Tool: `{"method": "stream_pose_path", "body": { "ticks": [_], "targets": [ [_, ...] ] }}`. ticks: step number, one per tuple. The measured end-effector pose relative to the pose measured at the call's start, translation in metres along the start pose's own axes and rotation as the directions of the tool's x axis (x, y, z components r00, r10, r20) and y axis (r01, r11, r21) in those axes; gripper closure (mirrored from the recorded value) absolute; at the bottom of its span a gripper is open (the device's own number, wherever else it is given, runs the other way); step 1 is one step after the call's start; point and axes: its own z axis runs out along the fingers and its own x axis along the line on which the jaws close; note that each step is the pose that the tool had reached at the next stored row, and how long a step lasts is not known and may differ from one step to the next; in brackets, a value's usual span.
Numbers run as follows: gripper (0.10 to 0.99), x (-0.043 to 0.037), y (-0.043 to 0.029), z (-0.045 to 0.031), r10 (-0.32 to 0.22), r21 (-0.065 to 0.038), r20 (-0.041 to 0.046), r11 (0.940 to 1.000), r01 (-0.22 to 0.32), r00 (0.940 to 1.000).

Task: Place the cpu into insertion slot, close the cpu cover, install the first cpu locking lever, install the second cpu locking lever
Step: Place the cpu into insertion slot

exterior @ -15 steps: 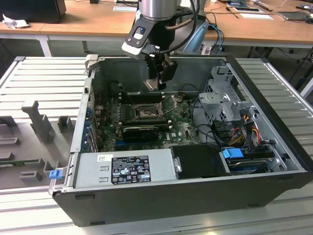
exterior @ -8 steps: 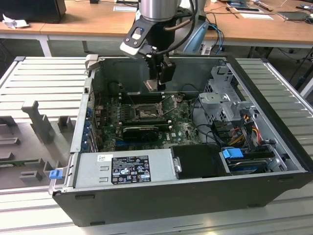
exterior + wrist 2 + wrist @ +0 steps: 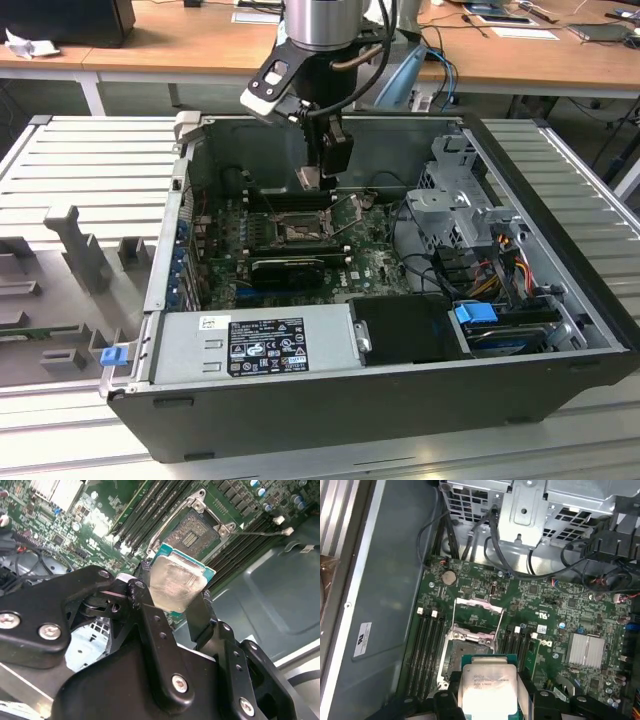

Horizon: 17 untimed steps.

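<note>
My gripper [image 3: 322, 172] is shut on the cpu [image 3: 309, 178], a thin silvery square chip held by its edges between two black fingers [image 3: 155, 625]. It hangs inside the open computer case, a short way above the motherboard and just behind the insertion slot [image 3: 297, 232]. In both wrist views the cpu [image 3: 175, 582] [image 3: 487, 685] hides part of the insertion slot [image 3: 192, 530] [image 3: 462, 652]. The cpu cover [image 3: 477, 614] is swung open at the slot's right side. A thin locking lever [image 3: 260, 530] with a white tip sticks up beside the slot.
Long black memory slots [image 3: 427, 650] flank the socket on both sides. A silver power supply [image 3: 255, 345] fills the case's front. A metal drive cage [image 3: 460, 195] with cables stands at the exterior view's right. A black card [image 3: 285, 268] lies in front of the socket.
</note>
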Motion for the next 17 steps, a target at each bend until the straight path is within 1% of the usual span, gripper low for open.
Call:
{"method": "stream_pose_path", "body": {
  "ticks": [1,2,4,6,13,14,16,17],
  "targets": [
    [0.561,0.0,-0.0002,0.0025,0.023,0.0,0.0018,0.9997,-0.023,0.9997],
    [0.561,-0.0001,-0.0003,0.0044,0.035,-0.001,0.0028,0.9994,-0.035,0.9994],
    [0.561,-0.0001,-0.0005,0.0063,0.036,-0.001,0.003,0.9993,-0.036,0.9993],
    [0.561,-0.0002,-0.0008,0.0099,0.039,-0.001,0.0032,0.9992,-0.039,0.9992],
    [0.561,-0.0003,-0.0012,0.0155,0.045,-0.001,0.0037,0.999,-0.045,0.999],
    [0.561,-0.0003,-0.0014,0.0185,0.048,-0.001,0.0038,0.9989,-0.048,0.9988],
    [0.561,-0.0003,-0.0016,0.0205,0.049,-0.001,0.0039,0.9988,-0.049,0.9988],
    [0.561,-0.0004,-0.0018,0.0234,0.05,-0.001,0.0042,0.9987,-0.05,0.9987]
  ]
}}
